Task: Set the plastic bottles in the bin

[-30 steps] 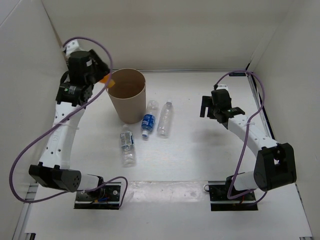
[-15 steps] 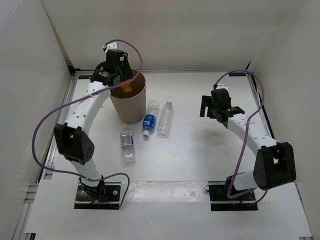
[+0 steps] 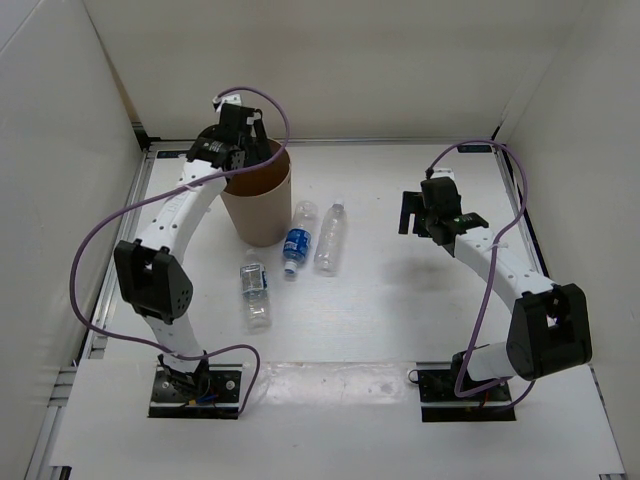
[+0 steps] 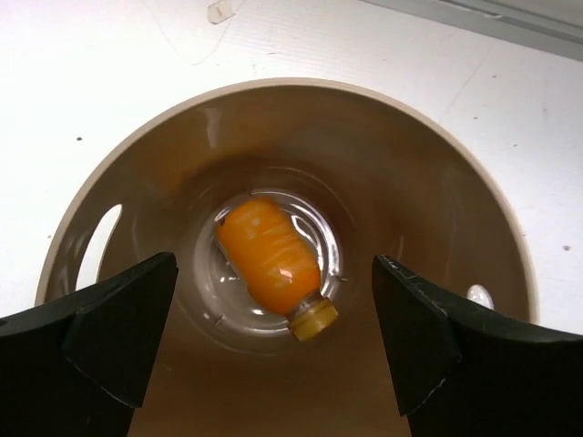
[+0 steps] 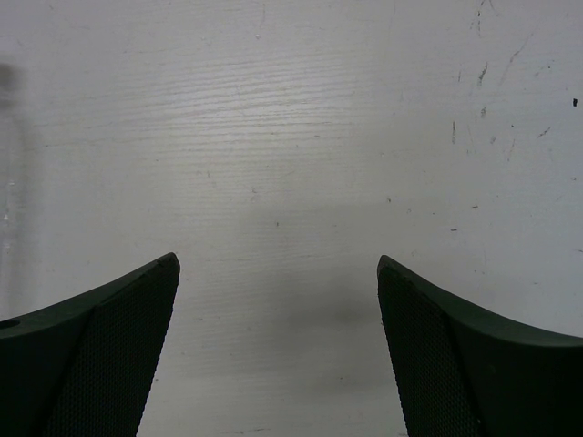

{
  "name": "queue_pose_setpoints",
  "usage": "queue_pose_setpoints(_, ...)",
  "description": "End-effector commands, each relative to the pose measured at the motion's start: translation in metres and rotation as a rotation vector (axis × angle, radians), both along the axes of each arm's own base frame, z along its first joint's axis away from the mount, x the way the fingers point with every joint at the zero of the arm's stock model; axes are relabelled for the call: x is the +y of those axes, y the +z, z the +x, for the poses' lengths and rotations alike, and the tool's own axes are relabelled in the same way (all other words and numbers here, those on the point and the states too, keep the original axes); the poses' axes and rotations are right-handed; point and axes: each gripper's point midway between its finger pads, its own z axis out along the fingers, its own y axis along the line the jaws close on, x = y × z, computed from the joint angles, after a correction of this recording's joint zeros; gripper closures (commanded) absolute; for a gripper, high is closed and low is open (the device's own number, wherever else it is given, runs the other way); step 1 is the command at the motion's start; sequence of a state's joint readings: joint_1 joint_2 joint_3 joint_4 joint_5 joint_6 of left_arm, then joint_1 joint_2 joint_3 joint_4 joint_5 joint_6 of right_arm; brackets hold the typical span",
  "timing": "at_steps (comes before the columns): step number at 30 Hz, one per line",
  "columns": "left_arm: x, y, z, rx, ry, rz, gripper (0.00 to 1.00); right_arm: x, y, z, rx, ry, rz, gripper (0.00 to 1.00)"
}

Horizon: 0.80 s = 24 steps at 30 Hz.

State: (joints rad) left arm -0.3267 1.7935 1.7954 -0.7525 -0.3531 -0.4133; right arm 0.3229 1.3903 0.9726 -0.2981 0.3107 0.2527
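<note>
The tan bin [image 3: 260,205] stands at the back left of the table. My left gripper [image 3: 240,150] hangs open above the bin's mouth. In the left wrist view an orange bottle [image 4: 264,248] lies on its side at the bottom of the bin [image 4: 301,86], below the open left gripper [image 4: 275,266] and touching neither finger. Three clear bottles lie on the table right of and in front of the bin: a blue-labelled one [image 3: 296,240], a plain one [image 3: 329,238] and a small-labelled one [image 3: 255,290]. My right gripper [image 3: 412,214] stands open over bare table [image 5: 278,264], holding nothing.
White walls [image 3: 60,180] close in the table on the left, back and right. The bin has a handle slot [image 4: 96,246] in its side. Purple cables [image 3: 95,240] loop off both arms. The arm bases [image 3: 195,385] sit at the near edge.
My left gripper swung from left of the bin to over its mouth with the orange bottle, then opened; the bottle now lies inside the bin. The right arm has not moved.
</note>
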Motion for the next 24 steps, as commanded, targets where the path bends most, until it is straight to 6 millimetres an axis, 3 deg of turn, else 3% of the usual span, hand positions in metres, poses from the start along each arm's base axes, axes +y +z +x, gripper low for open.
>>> queue_pose_setpoints(1, 0.010, 0.038, -0.012, -0.060, 0.025, 0.014, 0.01, 0.005, 0.017, 0.010, -0.040, 0.010, 0.007, 0.10)
queue_pose_setpoints(6, 0.039, 0.056, -0.045, -0.066, 0.119, 0.063, 0.01, 0.003, 0.016, 0.011, -0.038, 0.007, 0.011, 0.10)
queue_pose_setpoints(7, 0.043, 0.073, -0.060, -0.109, 0.127, 0.044, 0.01, 0.004, 0.017, 0.010, -0.039, 0.009, 0.013, 0.10)
queue_pose_setpoints(8, 0.050, 0.070, -0.066, -0.104, 0.139, 0.050, 0.01, 0.003, 0.017, 0.011, -0.039, 0.007, 0.012, 0.10)
queue_pose_setpoints(9, 0.055, 0.083, -0.080, -0.124, 0.137, 0.044, 0.01, 0.003, 0.015, 0.010, -0.037, 0.006, 0.006, 0.10)
queue_pose_setpoints(11, 0.061, 0.090, -0.091, -0.122, 0.145, 0.054, 0.01, 0.005, 0.017, 0.009, -0.042, 0.011, 0.006, 0.10)
queue_pose_setpoints(14, 0.076, 0.091, -0.130, -0.073, 0.169, 0.070, 0.01, 0.005, 0.017, 0.010, -0.042, 0.006, 0.002, 0.10)
queue_pose_setpoints(15, 0.078, 0.086, -0.138, -0.056, 0.176, 0.066, 0.01, 0.007, 0.015, 0.008, -0.036, 0.015, 0.011, 0.10)
queue_pose_setpoints(16, 0.080, 0.063, -0.150, -0.012, 0.164, 0.071, 0.01, 0.009, 0.016, 0.009, -0.036, 0.039, 0.023, 0.10)
queue_pose_setpoints(18, 0.081, 0.065, -0.166, -0.038, 0.147, 0.045, 0.01, 0.010, 0.017, 0.007, -0.037, 0.051, 0.027, 0.10)
queue_pose_setpoints(19, 0.084, 0.050, -0.174, -0.007, 0.146, 0.057, 0.01, 0.011, 0.017, 0.007, -0.042, 0.050, 0.023, 0.10)
queue_pose_setpoints(20, 0.094, 0.054, -0.190, -0.041, 0.164, 0.073, 0.01, 0.015, 0.021, 0.005, -0.056, 0.064, 0.025, 0.10)
queue_pose_setpoints(21, 0.097, 0.045, -0.198, -0.023, 0.162, 0.083, 0.01, 0.016, 0.018, 0.002, -0.051, 0.072, 0.023, 0.10)
queue_pose_setpoints(23, 0.114, 0.057, -0.217, -0.089, 0.184, 0.122, 0.01, 0.031, 0.024, 0.001, -0.087, 0.127, 0.050, 0.10)
queue_pose_setpoints(24, 0.118, 0.035, -0.222, -0.050, 0.179, 0.158, 0.01, 0.046, 0.025, -0.008, -0.057, 0.153, 0.077, 0.10)
